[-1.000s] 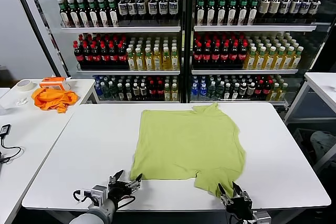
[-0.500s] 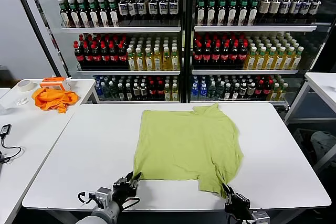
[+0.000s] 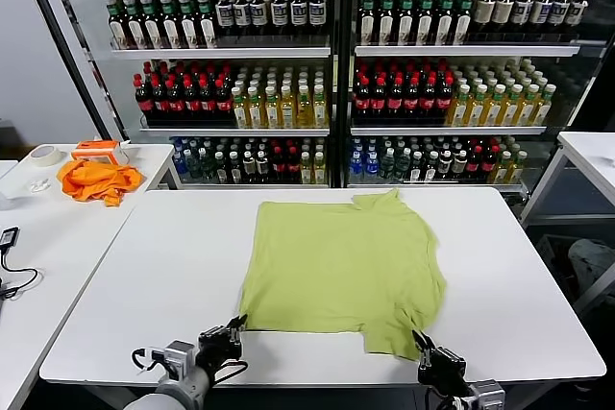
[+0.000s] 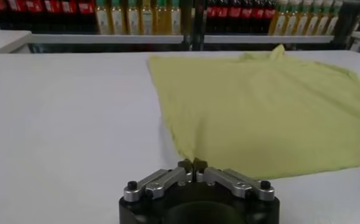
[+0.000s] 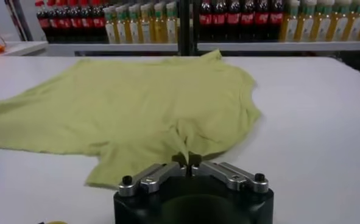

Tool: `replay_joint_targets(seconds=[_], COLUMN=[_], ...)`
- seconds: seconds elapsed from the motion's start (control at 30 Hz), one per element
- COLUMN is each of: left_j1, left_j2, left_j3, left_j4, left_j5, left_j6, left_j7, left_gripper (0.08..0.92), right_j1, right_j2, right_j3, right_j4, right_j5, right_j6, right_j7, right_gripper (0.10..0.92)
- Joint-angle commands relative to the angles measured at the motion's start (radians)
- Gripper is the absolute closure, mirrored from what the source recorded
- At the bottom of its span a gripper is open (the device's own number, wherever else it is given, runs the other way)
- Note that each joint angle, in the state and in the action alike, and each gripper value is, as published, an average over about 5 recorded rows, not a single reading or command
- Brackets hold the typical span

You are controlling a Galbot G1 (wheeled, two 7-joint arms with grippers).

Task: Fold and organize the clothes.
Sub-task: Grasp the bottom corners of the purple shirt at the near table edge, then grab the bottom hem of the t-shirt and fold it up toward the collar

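The lime T-shirt (image 3: 341,261) lies spread flat on the white table (image 3: 154,276), plain side up, with no print showing. My left gripper (image 3: 237,322) is at the shirt's near left corner. In the left wrist view (image 4: 192,163) it is shut with the tip of that corner of the shirt (image 4: 265,103) between the jaws. My right gripper (image 3: 419,341) is at the shirt's near right hem. In the right wrist view (image 5: 187,159) it is shut on a raised fold of the shirt (image 5: 137,103).
A bright orange cloth (image 3: 94,180), an orange-and-white box (image 3: 100,150) and a tape roll (image 3: 44,155) lie on the side table at the left. Shelves of bottles (image 3: 336,74) stand behind the table. Another white table (image 3: 591,156) is at the right.
Both grippers rose a little at the shirt's near edge and went from open to shut on it. The near hem shifted slightly.
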Motion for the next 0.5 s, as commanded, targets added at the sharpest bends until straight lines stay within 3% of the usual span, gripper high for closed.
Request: replay_joint_targets(seconds=[0.03, 0.3, 0.5], left_j1=[0.131, 0.241, 0.157], left_j2=[0.045, 0.036, 0.031], left_j3=[-0.085, -0.126, -0.114], left_j4=[-0.122, -0.201, -0.175], left_j5=[-0.040, -0.050, -0.064], left_j6=[-0.005, -0.001, -0.092], left_j7=[-0.004, -0.022, 0.006], left_gripper=[0.915, 0.915, 0.915], right_j1=[-0.172, -0.121, 0.063], right_j2=[-0.015, -0.027, -0.044], right_j3=[0.022, 0.026, 0.026], right_j4=[0.141, 0.168, 0.105], right_j5=[-0.034, -0.012, 0.050], right_j6=[-0.057, -0.069, -0.122], right_j7=[0.003, 0.006, 0.016], right_gripper=[0.906, 0.906, 0.906])
